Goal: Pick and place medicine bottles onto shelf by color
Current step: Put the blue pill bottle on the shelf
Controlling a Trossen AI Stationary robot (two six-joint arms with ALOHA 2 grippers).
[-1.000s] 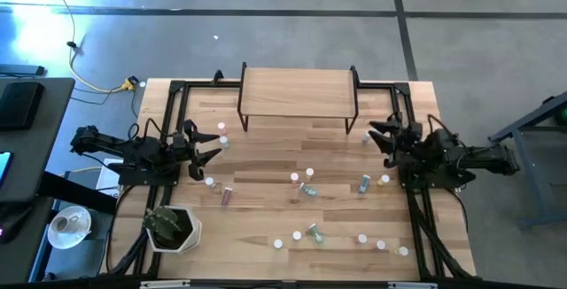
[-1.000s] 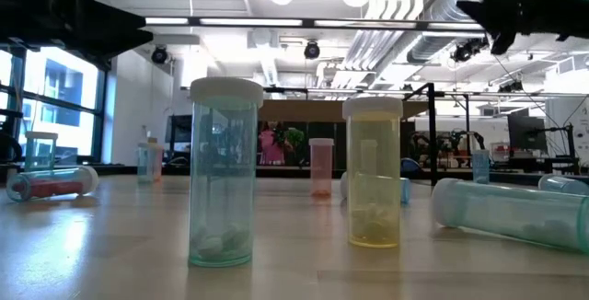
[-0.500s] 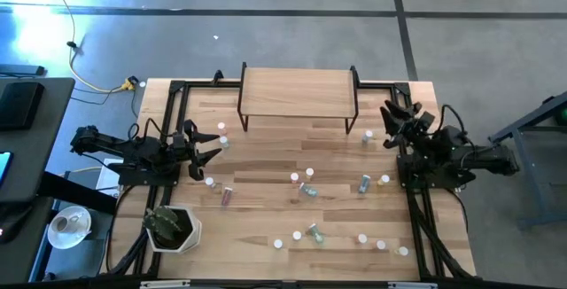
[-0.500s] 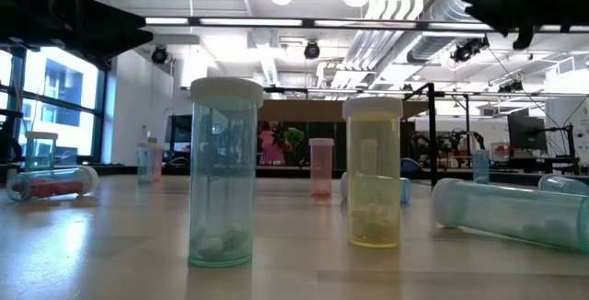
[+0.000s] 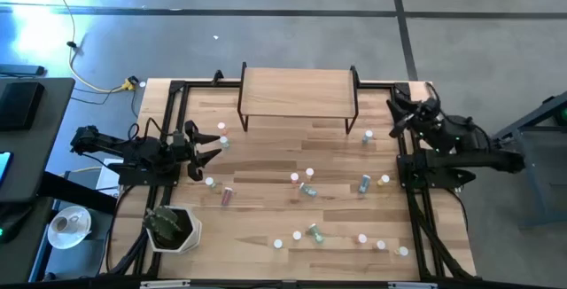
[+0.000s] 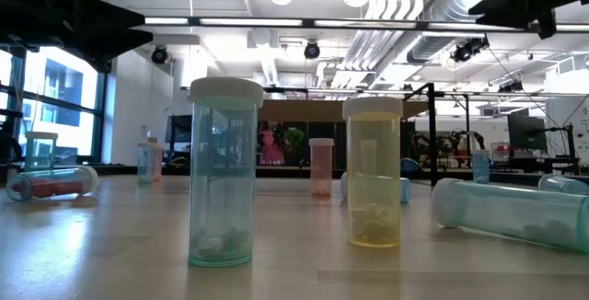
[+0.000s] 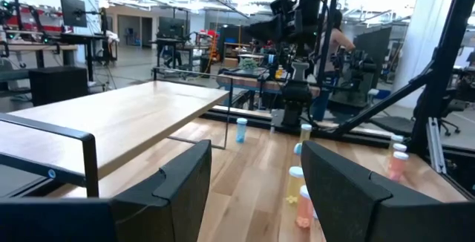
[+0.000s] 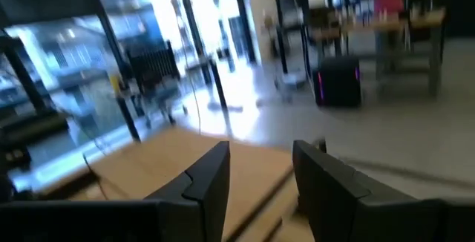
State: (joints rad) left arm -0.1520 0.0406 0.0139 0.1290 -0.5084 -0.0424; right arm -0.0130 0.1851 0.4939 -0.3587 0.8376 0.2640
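Note:
Several small white-capped medicine bottles stand or lie across the tabletop: a pink one on its side (image 5: 228,196), a teal one on its side (image 5: 307,189) and a yellow one upright (image 5: 384,180). In the low view a teal bottle (image 6: 221,171) and a yellow bottle (image 6: 375,173) stand upright close by. The light-wood shelf (image 5: 297,91) stands on black legs at the far middle, with nothing on it. My left gripper (image 5: 213,145) is open and empty at the table's left side, and also shows in its wrist view (image 7: 256,190). My right gripper (image 5: 396,114) is open and empty, raised beside the shelf's right end, and also shows in its wrist view (image 8: 260,179).
A potted plant (image 5: 173,227) stands at the near left corner. Black frame rails run along the left (image 5: 168,121) and right (image 5: 412,200) sides. More bottles stand in a row near the front edge (image 5: 361,238). Bare wood lies between the shelf and the middle bottles.
My right gripper has risen and drawn back toward the table's far right corner, away from the bottle near the shelf's right leg, turning as it went. It has stayed open and empty. No bottle has moved.

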